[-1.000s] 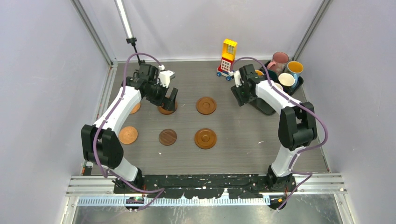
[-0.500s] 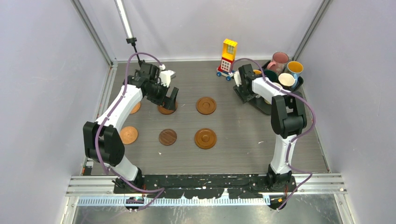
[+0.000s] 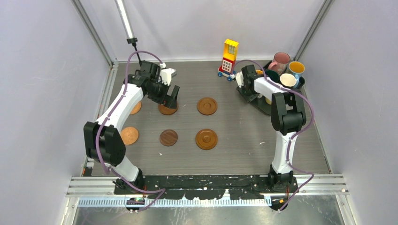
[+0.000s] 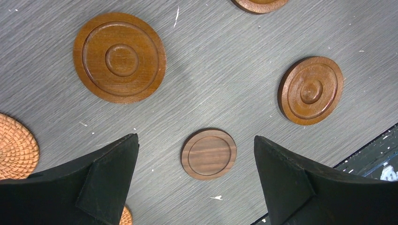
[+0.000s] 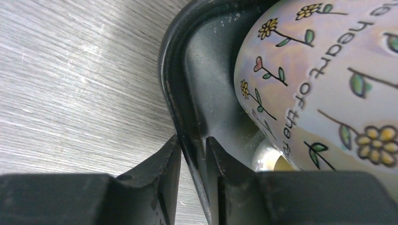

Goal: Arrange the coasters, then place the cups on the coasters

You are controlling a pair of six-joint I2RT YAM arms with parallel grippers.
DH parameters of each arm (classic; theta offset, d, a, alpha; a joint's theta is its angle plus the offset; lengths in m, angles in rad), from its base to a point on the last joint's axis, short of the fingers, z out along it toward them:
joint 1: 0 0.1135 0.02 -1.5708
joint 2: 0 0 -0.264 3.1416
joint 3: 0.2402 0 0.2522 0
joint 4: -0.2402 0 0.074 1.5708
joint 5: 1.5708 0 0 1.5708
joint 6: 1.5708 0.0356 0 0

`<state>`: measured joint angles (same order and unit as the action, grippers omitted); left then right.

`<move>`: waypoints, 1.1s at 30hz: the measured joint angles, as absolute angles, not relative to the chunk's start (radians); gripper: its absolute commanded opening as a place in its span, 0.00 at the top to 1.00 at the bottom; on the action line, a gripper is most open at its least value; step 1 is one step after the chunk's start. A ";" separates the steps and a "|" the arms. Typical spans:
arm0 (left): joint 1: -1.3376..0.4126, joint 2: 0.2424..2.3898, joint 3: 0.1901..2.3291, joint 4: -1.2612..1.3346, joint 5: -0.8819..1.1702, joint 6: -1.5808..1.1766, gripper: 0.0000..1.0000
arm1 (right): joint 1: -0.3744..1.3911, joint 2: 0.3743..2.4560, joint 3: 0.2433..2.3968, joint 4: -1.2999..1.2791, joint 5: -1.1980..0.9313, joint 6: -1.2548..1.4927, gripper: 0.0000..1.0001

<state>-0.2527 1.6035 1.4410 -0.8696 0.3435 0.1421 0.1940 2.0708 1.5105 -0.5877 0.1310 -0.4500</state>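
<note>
Several round wooden coasters lie in two rows on the table, among them a ringed one point(image 3: 207, 106), a dark one point(image 3: 168, 138) and an orange one point(image 3: 128, 135). My left gripper point(image 3: 171, 96) hangs open above the back-row coaster point(image 3: 167, 110). Its wrist view looks down on the small dark coaster point(image 4: 209, 154) between the spread fingers point(image 4: 112, 178). The cups stand in the black tray point(image 3: 264, 107) at the back right: pink point(image 3: 280, 61), blue point(image 3: 295, 68), white point(image 3: 287, 80). My right gripper point(image 5: 192, 154) is shut on the tray's rim point(image 5: 174, 93), beside a flowered cup point(image 5: 328, 84).
A yellow and red toy block tower point(image 3: 229, 58) stands at the back, just left of the tray. A woven orange coaster point(image 4: 14, 152) lies at the left edge of the left wrist view. Pale walls enclose the table on three sides.
The right arm has swung in to the tray's left edge and its jaws have closed on the rim. The left gripper has stayed above the back-row coaster.
</note>
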 measured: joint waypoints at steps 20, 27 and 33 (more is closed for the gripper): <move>-0.253 1.604 1.438 -0.872 0.345 0.138 0.06 | 0.179 1.786 1.106 -0.489 -0.001 -0.663 0.99; -0.253 1.603 1.412 -0.868 0.358 0.136 0.06 | 0.203 1.594 0.899 -0.553 -0.044 -0.793 1.00; -0.253 1.598 1.398 -0.863 0.368 0.133 0.07 | 0.298 1.455 0.771 -0.627 -0.046 -0.867 1.00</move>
